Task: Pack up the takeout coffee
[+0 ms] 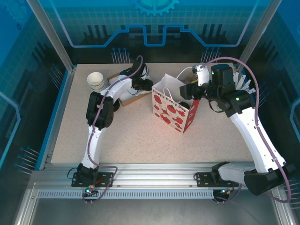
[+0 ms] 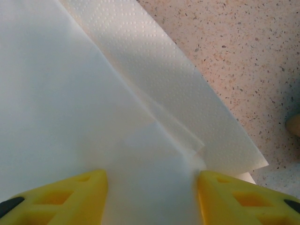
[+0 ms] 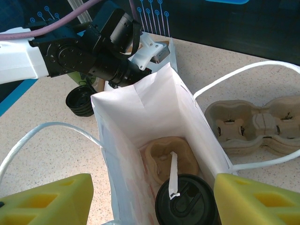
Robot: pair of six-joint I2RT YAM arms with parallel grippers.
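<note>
The takeout coffee (image 3: 187,202), seen as a round black lid with a white stick in it, stands inside the open strawberry-print bag (image 1: 171,107), next to an empty slot of a brown pulp carrier (image 3: 169,157) on the bag's bottom. My right gripper (image 3: 152,206) hovers over the bag's mouth, open, one yellow finger on each side of the bag and nothing gripped. My left gripper (image 2: 152,197) is at the back left of the table, low over a pile of white napkins (image 2: 93,108). Its yellow fingers (image 2: 70,197) stand apart, with napkin surface between them.
A stack of white paper cups (image 1: 96,80) stands at the back left, beside a brown tray (image 1: 129,99). Stacked black lids (image 3: 80,101) lie to the left of the bag. Spare pulp carriers (image 3: 255,125) sit to the bag's right. The bag's white cord handles (image 3: 234,77) loop outwards.
</note>
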